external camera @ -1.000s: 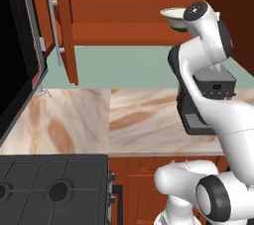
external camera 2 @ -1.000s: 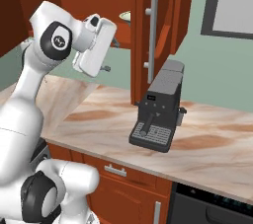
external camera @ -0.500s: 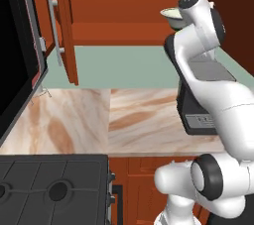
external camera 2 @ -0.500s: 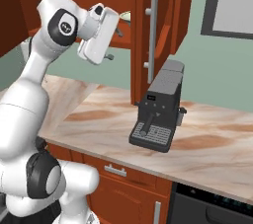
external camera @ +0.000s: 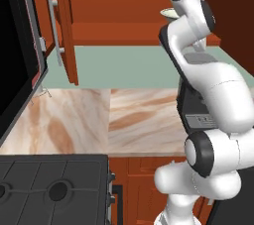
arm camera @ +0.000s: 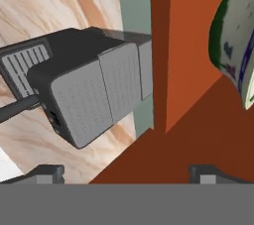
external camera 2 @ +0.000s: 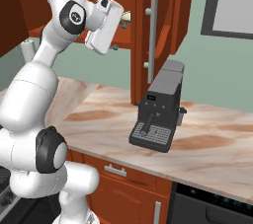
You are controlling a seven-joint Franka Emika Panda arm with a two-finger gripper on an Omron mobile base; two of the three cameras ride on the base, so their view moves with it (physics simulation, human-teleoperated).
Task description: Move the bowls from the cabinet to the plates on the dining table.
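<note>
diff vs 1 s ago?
The arm has lifted and swung its hand toward the open cabinet; the gripper, open and empty, now faces the cream bowl on the shelf. Nothing grasped. Coffee machine, counter and base unchanged.

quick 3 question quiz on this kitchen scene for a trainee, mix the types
1. True or false: the gripper is shut on the cream bowl.
2. Multiple choice: where is the cream bowl? A) on the counter B) inside the open wall cabinet C) on the cooktop
3. Fill in: the black appliance on the counter, below the cabinet's open door, is a ______.

Key:
1. False. The jaws stand wide open with nothing between them; the bowl lies off to one side in the hand view.
2. B
3. coffee machine
</note>
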